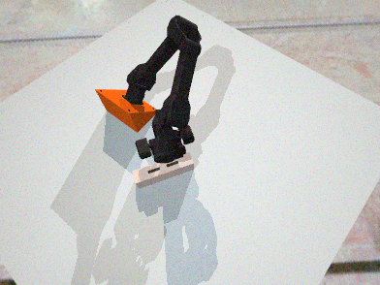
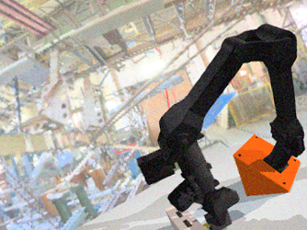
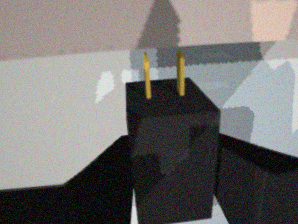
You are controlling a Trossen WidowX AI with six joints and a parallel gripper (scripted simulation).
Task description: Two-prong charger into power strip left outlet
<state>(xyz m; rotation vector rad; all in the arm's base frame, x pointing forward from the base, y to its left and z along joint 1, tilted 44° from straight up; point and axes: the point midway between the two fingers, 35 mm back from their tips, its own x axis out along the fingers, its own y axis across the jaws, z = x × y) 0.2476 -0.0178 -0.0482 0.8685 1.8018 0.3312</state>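
The top view looks steeply down from high and fairly far off, taking in nearly the whole white table (image 1: 291, 145), with the arm's orange base (image 1: 127, 109) toward 10 o'clock of centre and the power strip (image 1: 164, 172) just below centre. The exterior view sits low, near table height and closer in, facing the arm from the strip's end, so it shares the base (image 2: 262, 168), the arm and the strip (image 2: 189, 226) with the top view. The wrist view rides on the claw (image 3: 172, 165), very close behind the black charger (image 3: 172, 145), looking along its prongs (image 3: 164, 74) at 12 o'clock toward the table beyond.
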